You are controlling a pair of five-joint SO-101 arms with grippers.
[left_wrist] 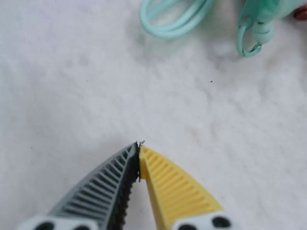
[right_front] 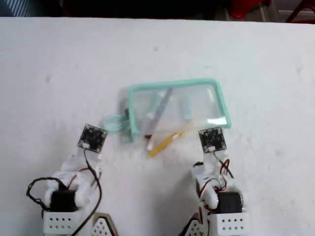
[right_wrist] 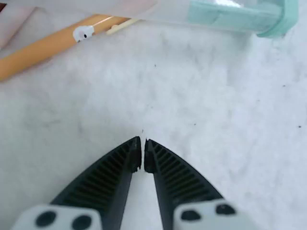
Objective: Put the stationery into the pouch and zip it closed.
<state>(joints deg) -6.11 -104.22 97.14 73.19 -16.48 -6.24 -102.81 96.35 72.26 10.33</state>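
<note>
teal pouch (right_front: 173,84), yellow pen (right_front: 166,141) at its edge

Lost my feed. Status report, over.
Left hand shut, empty, by teal loop. Right hand shut, empty, near yellow pen. Pouch flat on table, pens inside; yellow pen mostly outside its near edge.

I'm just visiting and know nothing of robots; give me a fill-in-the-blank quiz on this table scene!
1. The left claw has one grey finger and one ____ finger.
2. The right claw, like the left, is ____.
3. The strap loop of the pouch lies nearer the ____ claw.
Missing words: yellow; shut; left.
</note>
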